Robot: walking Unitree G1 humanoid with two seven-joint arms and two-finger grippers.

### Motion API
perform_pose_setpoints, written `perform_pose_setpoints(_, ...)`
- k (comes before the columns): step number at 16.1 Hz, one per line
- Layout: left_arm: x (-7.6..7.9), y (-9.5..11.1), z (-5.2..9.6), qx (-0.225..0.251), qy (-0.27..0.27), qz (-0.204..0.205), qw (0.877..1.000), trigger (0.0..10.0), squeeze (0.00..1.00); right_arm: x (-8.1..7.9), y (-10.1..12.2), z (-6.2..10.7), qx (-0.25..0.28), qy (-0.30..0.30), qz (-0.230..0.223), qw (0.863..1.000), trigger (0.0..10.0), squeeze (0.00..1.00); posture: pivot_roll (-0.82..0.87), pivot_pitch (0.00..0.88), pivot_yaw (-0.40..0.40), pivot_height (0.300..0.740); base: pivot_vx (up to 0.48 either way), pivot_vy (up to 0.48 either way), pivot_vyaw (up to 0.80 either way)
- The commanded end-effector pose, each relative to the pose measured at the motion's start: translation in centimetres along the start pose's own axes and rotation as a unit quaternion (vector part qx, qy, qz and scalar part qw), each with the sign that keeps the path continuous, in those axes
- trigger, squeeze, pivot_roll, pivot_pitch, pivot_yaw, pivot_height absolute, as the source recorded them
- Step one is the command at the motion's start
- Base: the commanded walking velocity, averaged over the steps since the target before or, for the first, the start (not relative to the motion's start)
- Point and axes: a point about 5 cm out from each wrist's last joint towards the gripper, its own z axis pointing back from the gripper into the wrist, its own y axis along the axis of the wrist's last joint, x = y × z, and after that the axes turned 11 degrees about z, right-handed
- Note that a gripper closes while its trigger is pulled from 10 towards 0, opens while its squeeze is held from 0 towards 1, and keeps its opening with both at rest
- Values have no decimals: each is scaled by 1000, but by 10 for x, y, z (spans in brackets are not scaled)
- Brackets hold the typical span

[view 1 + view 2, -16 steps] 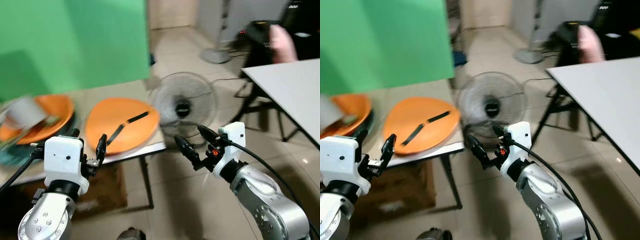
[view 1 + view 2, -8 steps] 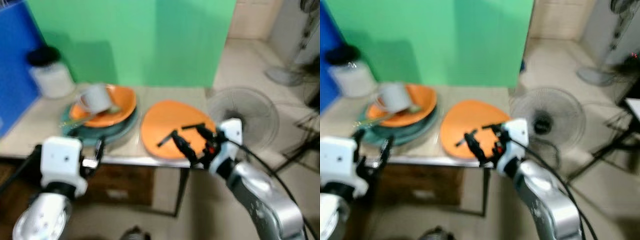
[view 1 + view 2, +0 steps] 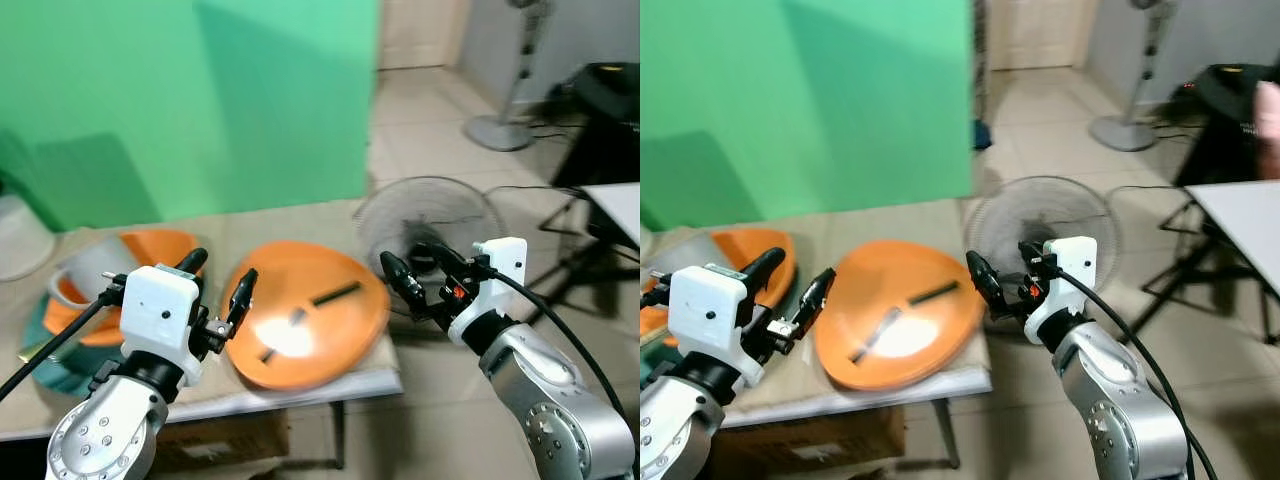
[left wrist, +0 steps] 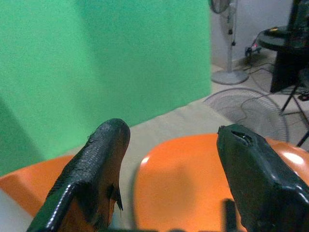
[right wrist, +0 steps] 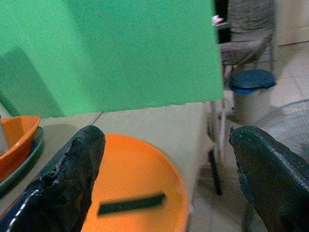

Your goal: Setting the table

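Note:
A large orange plate point(image 3: 305, 325) with two black strips on it lies near the front right corner of the beige table point(image 3: 285, 222). To its left an orange bowl point(image 3: 155, 248) holding a grey mug point(image 3: 92, 272) sits on a teal plate point(image 3: 45, 352). My left gripper point(image 3: 220, 272) is open and hovers over the orange plate's left edge. Open too, my right gripper point(image 3: 403, 255) hangs just off the plate's right edge, past the table's end. The left wrist view looks between the fingers point(image 4: 96, 159) at the plate point(image 4: 188, 179).
A round floor fan point(image 3: 432, 215) stands right beside the table's end. A green screen point(image 3: 180, 90) backs the table. A white table point(image 3: 618, 198) and a stand fan's base point(image 3: 497, 131) are at the right. A person's hand point(image 3: 1268, 100) shows far right. A blue-lidded bin point(image 5: 253, 81) stands beyond.
The camera has swung and the whole picture has shifted; the plate now sits lower and closer in view. Both grippers stay open and empty.

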Motion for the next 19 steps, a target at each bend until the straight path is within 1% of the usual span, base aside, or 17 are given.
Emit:
perform_pose_setpoints(1,-1,-5,0,-15,1,5,1000,10000,0,-5,3,-1,7,19,-2,1000,10000,0,1,38,41,740,0,0,0)
perform_pose_setpoints(2,-1,-7,0,-22,3,15,1000,10000,0,-5,3,-1,4,34,-2,999,10000,0,1,36,39,740,0,0,0)
perform_pose_setpoints(3,0,-9,1,-25,3,21,999,10000,737,-4,4,-2,4,48,-3,999,10000,82,1,33,35,740,0,0,0)
perform_pose_setpoints(4,1,-9,1,-24,-1,28,999,10000,1000,-1,5,-4,3,57,-7,998,10000,1000,2,29,30,740,0,0,0)
perform_pose_setpoints(6,0,-8,2,-24,-10,25,999,10000,1000,5,8,-8,-1,76,-14,997,10000,1000,0,22,29,740,0,0,0)
perform_pose_setpoints(9,-1,-13,0,-50,-34,6,998,10000,1000,17,4,-21,-54,104,-25,993,10000,1000,-11,10,33,740,0,0,0)
perform_pose_setpoints(11,-1,-21,1,-79,-63,-10,995,10000,1000,23,0,-32,-79,115,-69,988,10000,1000,-23,2,41,740,0,0,0)
perform_pose_setpoints(12,0,-23,1,-90,-80,-9,993,10000,1000,26,-3,-36,-91,114,-73,987,10000,1000,-28,0,42,740,0,0,0)
perform_pose_setpoints(13,-1,-26,1,-98,-88,-9,991,10000,1000,28,-5,-39,-103,119,-87,984,10000,1000,-36,0,43,740,0,0,0)
perform_pose_setpoints(14,-4,-28,1,-106,-92,-12,990,10000,1000,32,-7,-42,-110,117,-90,983,10000,1000,-41,0,42,740,0,0,0)
perform_pose_setpoints(15,-10,-34,1,-125,-90,-35,987,10000,1000,35,-10,-48,-128,118,-103,979,10000,1000,-52,0,37,740,0,0,0)
perform_pose_setpoints(16,-15,-40,1,-139,-88,-46,985,10000,1000,36,-12,-54,-135,119,-114,977,10000,1000,-59,0,33,740,0,0,0)
perform_pose_setpoints(17,-18,-44,1,-147,-86,-54,984,10000,933,36,-14,-59,-142,114,-113,977,10000,1000,-60,0,31,740,0,0,0)
perform_pose_setpoints(18,-19,-49,1,-157,-84,-65,982,10000,0,38,-16,-62,-150,110,-112,976,10000,0,-66,0,27,740,0,0,0)
perform_pose_setpoints(19,-20,-54,1,-165,-86,-69,980,10000,0,37,-19,-66,-156,108,-113,975,10000,0,-67,0,23,740,0,0,0)
